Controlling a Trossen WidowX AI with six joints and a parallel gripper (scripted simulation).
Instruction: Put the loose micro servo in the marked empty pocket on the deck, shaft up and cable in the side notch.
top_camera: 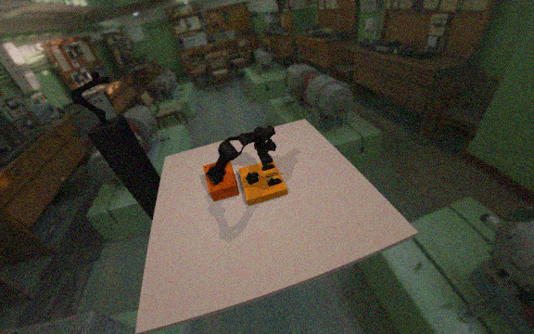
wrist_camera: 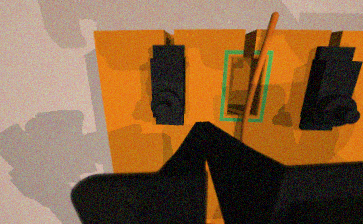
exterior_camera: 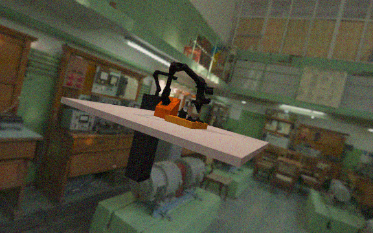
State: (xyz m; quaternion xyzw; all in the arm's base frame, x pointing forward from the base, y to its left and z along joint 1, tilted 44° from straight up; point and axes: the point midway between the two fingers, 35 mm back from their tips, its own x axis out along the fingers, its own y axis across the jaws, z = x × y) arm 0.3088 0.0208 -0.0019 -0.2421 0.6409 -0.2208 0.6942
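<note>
The loose micro servo (top_camera: 251, 177) (exterior_camera: 182, 113) is a small black block on the orange deck (top_camera: 267, 193) (exterior_camera: 181, 122) (wrist_camera: 124, 100), on the side toward the arm's base. Its body is hidden in the wrist view; how it is turned is too small to tell. An orange cable (wrist_camera: 255, 80) runs from beneath the gripper across the pocket and past the deck's edge. The empty pocket (wrist_camera: 224, 85) has a green outline and a side notch. My gripper (exterior_camera: 199, 110) (wrist_camera: 201, 128) is shut and empty, above the deck, its tips appearing just short of the pocket in the wrist view.
Two black servos (wrist_camera: 168, 75) (wrist_camera: 327, 87) sit in the deck on either side of the pocket. The arm's orange base block (top_camera: 222, 189) (exterior_camera: 161, 111) stands beside the deck on the pale table (top_camera: 267, 250) (exterior_camera: 225, 142). A black column (top_camera: 125, 167) (exterior_camera: 141, 155) stands at the table's edge.
</note>
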